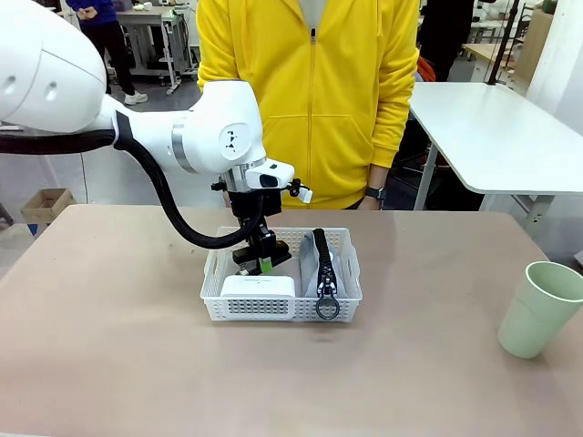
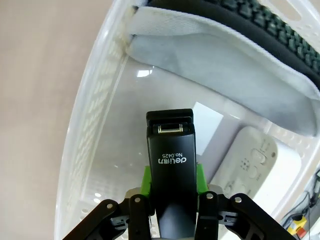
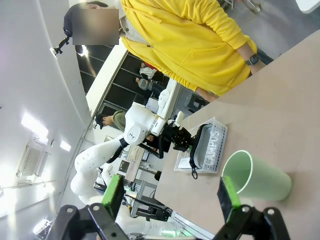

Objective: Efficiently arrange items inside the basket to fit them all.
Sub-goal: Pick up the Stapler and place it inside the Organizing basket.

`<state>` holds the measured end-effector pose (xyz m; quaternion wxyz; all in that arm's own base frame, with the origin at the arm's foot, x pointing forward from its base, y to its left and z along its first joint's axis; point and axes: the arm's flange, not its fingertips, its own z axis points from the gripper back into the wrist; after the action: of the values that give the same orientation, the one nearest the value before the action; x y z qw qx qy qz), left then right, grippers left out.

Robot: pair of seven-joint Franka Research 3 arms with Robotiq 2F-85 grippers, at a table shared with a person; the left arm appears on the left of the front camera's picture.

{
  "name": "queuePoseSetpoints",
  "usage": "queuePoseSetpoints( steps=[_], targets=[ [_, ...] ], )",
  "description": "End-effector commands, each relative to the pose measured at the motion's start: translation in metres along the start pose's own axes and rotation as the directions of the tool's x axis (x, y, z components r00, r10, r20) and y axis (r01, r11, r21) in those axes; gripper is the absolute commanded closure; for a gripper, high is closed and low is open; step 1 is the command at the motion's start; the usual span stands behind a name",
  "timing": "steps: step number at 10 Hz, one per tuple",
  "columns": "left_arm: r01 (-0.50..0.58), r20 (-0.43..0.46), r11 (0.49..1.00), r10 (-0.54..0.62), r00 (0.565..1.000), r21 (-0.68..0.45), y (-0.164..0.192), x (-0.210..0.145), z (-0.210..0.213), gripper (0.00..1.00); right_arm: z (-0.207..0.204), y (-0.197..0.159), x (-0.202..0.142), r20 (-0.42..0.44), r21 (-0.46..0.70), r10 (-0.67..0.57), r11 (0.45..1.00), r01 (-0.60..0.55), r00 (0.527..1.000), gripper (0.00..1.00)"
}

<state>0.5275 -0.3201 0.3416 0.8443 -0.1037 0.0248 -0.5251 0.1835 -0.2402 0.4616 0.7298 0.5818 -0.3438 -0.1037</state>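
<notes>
The left hand (image 1: 261, 261) grasped the stapler (image 2: 171, 160) inside the basket's (image 1: 282, 309) left half. The box (image 1: 258, 288) and pouch (image 1: 326, 259) lay inside the basket; the cup (image 1: 539, 309) stood well right of it. The right hand (image 3: 170, 192) was released.

Left jaws tight, right jaws wide

The white perforated basket (image 1: 211, 278) is set mid-table, with the white box (image 1: 259, 287) laid flat in its near-left corner and the grey pouch (image 1: 326, 264) stood on edge along its right side (black zipper uppermost, ring pull hung over the near rim). The black stapler (image 2: 171, 160) is held roughly level over the basket floor just behind the box, pinched between the green pads of the left gripper (image 1: 262, 264). The pale green cup (image 1: 539, 309) is stood upright on the table, well apart to the basket's right.
</notes>
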Motion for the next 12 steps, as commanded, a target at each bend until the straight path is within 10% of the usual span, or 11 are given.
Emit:
queuePoseSetpoints(
  steps=[1,5,6,12],
  targets=[
    [-0.029,-0.001,0.998,0.029,1.000,0.064,-0.002,0.001,-0.004,0.63,0.000,0.001,0.002,0.015,0.018,0.027,0.999,-0.027,1.000,0.00],
    [-0.026,-0.033,0.999,0.028,0.999,0.044,-0.001,0.002,-0.009,0.63,0.000,0.001,0.002,0.015,0.018,0.027,0.999,-0.027,1.000,0.00],
    [-0.013,-0.049,0.999,0.015,0.999,0.032,0.000,0.002,-0.010,0.05,0.000,0.001,0.002,0.015,0.018,0.027,0.999,-0.027,1.000,0.00],
    [0.025,0.004,0.999,-0.024,1.000,-0.040,-0.003,-0.003,0.008,0.00,0.000,0.001,0.002,0.015,0.018,0.027,0.999,-0.027,1.000,0.00]
  ],
)
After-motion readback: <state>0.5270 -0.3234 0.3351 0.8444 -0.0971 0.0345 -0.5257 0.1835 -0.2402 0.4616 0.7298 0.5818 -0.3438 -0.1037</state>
